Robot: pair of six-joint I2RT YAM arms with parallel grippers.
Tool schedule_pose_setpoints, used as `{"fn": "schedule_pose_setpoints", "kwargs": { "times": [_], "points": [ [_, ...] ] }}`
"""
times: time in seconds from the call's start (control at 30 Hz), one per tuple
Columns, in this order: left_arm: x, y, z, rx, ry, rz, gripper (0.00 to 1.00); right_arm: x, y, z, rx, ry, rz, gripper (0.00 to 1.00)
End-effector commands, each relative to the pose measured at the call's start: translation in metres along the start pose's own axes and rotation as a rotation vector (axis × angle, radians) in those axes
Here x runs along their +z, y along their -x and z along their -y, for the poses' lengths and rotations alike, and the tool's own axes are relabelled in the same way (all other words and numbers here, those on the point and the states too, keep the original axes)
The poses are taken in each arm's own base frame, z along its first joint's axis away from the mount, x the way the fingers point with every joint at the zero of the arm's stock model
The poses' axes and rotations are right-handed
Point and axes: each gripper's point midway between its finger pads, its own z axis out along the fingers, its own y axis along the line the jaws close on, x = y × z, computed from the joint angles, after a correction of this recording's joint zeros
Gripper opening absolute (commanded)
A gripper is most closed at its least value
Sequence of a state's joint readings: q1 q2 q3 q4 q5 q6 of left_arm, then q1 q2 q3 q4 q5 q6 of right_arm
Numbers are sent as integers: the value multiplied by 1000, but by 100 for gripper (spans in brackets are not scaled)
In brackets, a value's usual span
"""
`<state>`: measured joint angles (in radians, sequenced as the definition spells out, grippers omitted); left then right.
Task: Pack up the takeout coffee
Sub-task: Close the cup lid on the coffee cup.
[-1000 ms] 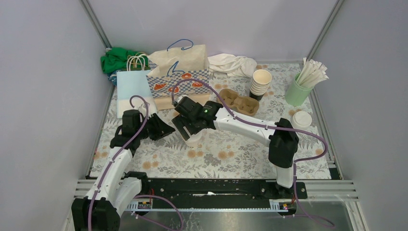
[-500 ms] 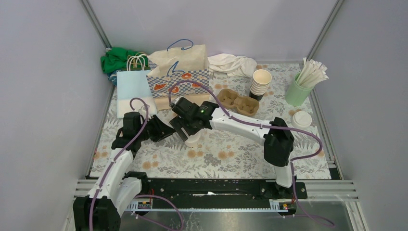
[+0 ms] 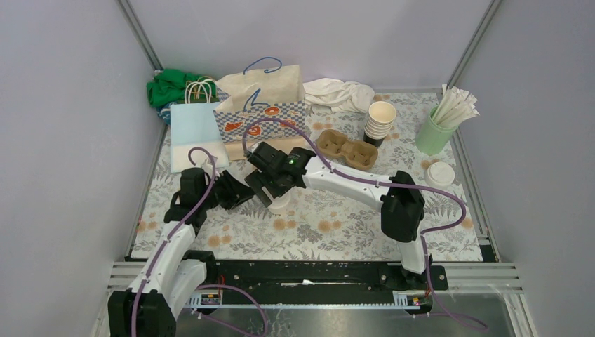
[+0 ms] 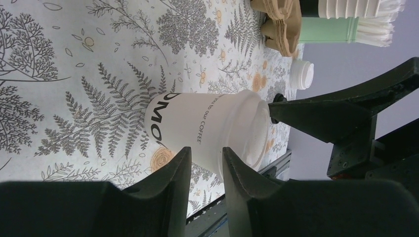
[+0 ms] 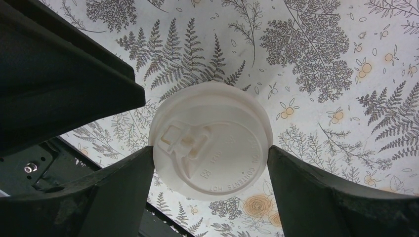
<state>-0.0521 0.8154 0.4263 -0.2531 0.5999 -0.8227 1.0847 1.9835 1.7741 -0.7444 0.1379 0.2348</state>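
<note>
1. As seen from above, find the lidded paper cup (image 3: 282, 203) standing upright on the floral surface (image 3: 337, 225), left of centre, between the two arms and well apart from the pulp cup carrier (image 3: 347, 149).
2. Judge it light, and top-heavy if filled. Expect a thin paper wall that dents under a hard squeeze and a smooth, somewhat slippery skin.
3. Treat the white plastic lid (image 5: 211, 140) as a snap-on part only: stiff at the rim, but likely to pop off if lifted by it alone.
4. Right end effector (image 5: 210, 150): spread wide astride the lid from above, both fingertips touching its rim on opposite sides. By the look a light pinch; cannot tell how firm.
5. Left end effector (image 4: 205, 150): narrowed to a small gap, holding nothing, aimed at the cup's side close by, near the dark lettering.
6. For a safer hold, probably take the wall just under the lid, on opposite sides, where the rolled lip stiffens the paper. Squeeze gently and keep upright throughout.
</note>
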Motion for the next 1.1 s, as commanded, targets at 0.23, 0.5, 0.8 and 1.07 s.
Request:
{"fn": "schedule_pose_setpoints", "kwargs": {
  "times": [0.23, 0.5, 0.8, 1.07],
  "points": [
    [4, 4, 14, 22, -95, 3, 39, 2, -4, -9, -47, 18, -34, 91],
    [10, 0, 9, 11, -95, -37, 37, 8, -8, -9, -50, 21, -51, 92],
    [13, -1, 8, 10, -100, -54, 41, 11, -11, -12, -57, 28, -62, 92],
    [18, -2, -5, -20, -46, -65, 34, 17, -16, -11, -65, 27, -82, 92]
  ]
}}
